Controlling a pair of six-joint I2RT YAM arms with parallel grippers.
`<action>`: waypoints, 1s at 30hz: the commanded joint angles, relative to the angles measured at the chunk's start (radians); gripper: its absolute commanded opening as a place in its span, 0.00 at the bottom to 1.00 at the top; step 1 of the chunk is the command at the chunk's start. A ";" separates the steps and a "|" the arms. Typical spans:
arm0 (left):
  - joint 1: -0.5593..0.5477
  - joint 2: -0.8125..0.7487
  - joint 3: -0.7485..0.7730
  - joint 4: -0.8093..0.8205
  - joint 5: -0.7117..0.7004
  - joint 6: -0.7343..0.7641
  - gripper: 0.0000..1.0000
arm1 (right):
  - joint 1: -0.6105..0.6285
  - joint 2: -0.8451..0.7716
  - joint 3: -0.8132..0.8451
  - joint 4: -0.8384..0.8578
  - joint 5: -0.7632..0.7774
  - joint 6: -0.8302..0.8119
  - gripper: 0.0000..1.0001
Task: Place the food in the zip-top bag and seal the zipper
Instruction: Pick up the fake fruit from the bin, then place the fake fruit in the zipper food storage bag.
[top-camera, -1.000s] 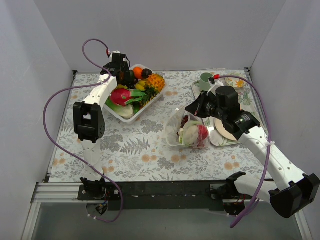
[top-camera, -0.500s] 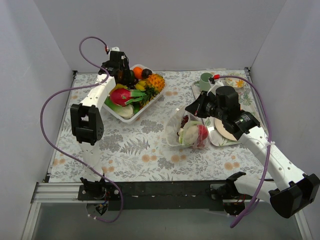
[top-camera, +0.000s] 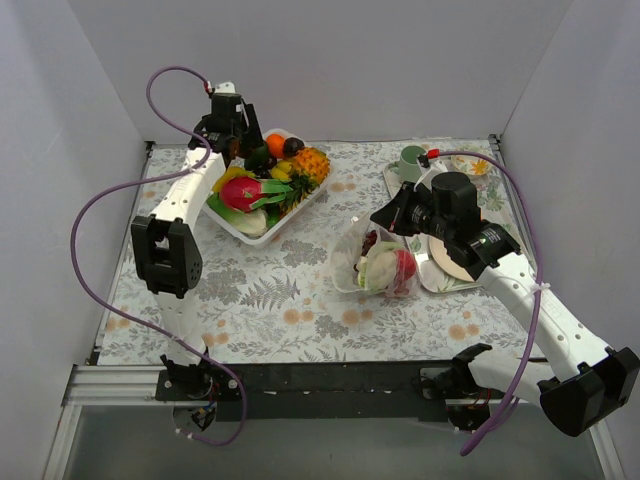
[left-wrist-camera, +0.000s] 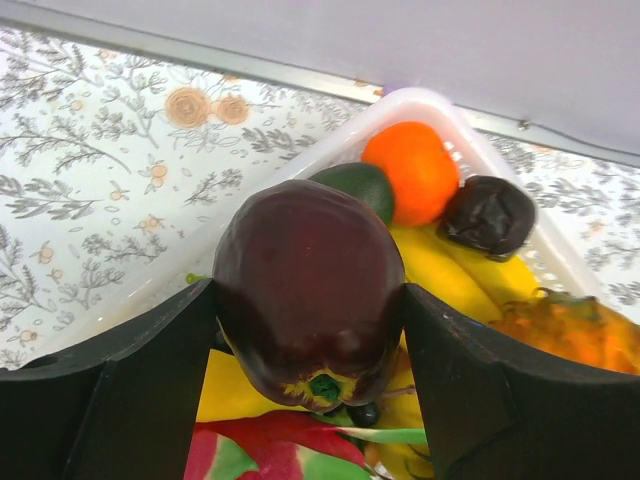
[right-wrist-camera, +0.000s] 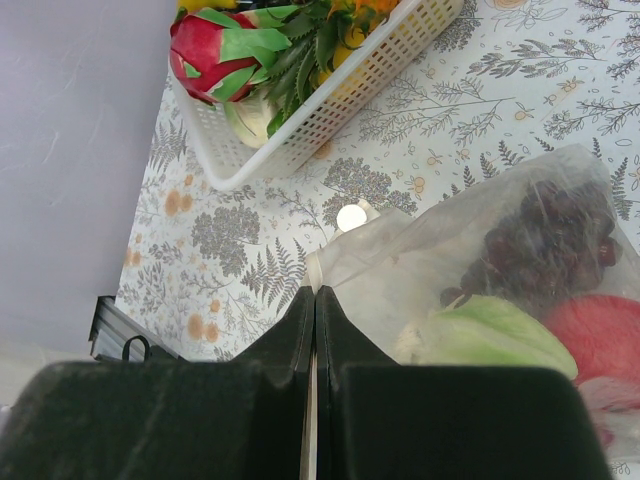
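Holding a purple fruit, pinching the bag
The left hand is clamped on the fruit, basket just beneath. The right hand is pressed together on the bag's edge, grapes beyond. Glossy skin could slip; a slack mouth would block entry.

Overhead view facing table, wrist close-ups, all sharing basket
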 joint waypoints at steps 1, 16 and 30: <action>-0.007 -0.094 0.005 0.029 0.070 -0.022 0.43 | 0.001 -0.024 0.000 0.067 -0.003 0.001 0.01; -0.049 -0.394 -0.370 0.156 0.582 -0.250 0.42 | 0.001 -0.016 0.008 0.068 0.025 -0.017 0.01; -0.394 -0.742 -0.743 0.208 0.595 -0.419 0.43 | 0.001 -0.025 0.031 0.047 0.072 -0.027 0.01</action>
